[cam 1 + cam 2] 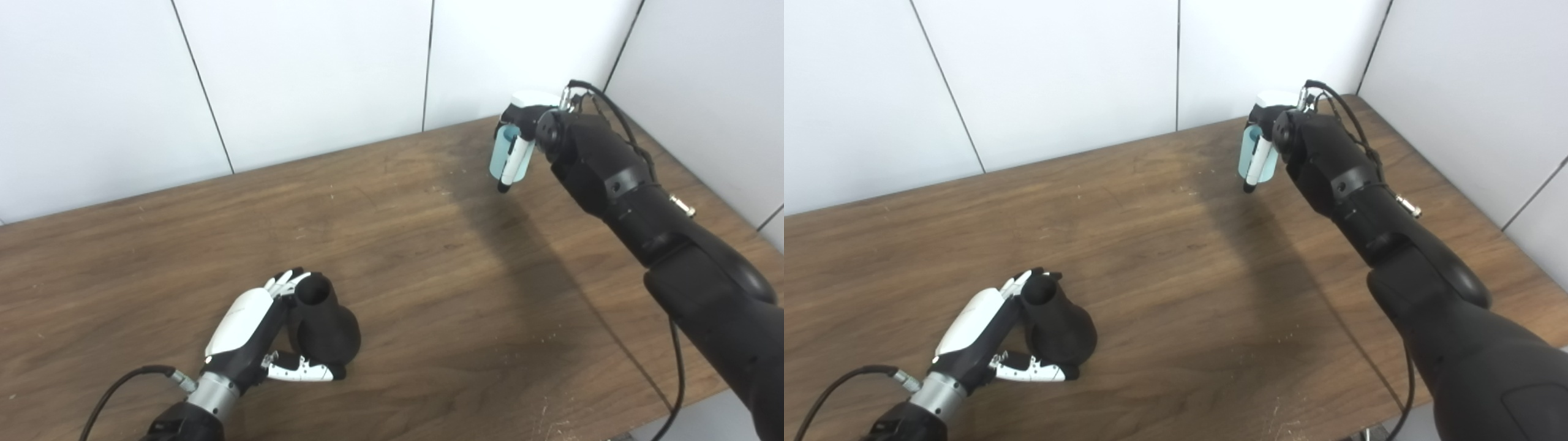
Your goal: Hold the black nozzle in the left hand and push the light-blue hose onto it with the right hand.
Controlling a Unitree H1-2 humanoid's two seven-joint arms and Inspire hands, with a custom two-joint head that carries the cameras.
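The black nozzle (321, 327) stands upright on the brown table near the front left, narrow open end up. My left hand (257, 331) is wrapped around it, fingers behind the neck and thumb under the wide base. The light-blue hose (503, 154), a short pale tube, is at the far right of the table. My right hand (520, 131) is closing around it from the right, with one finger running down its front. In the right eye view the nozzle (1053, 331) and the hose (1252, 156) show the same way. I cannot tell whether the hose rests on the table or is lifted.
The wooden table (404, 257) meets white wall panels at the back and right. Its front edge runs at the lower right, where a black cable (674, 392) hangs from my right arm. Another cable (122, 383) trails from my left wrist.
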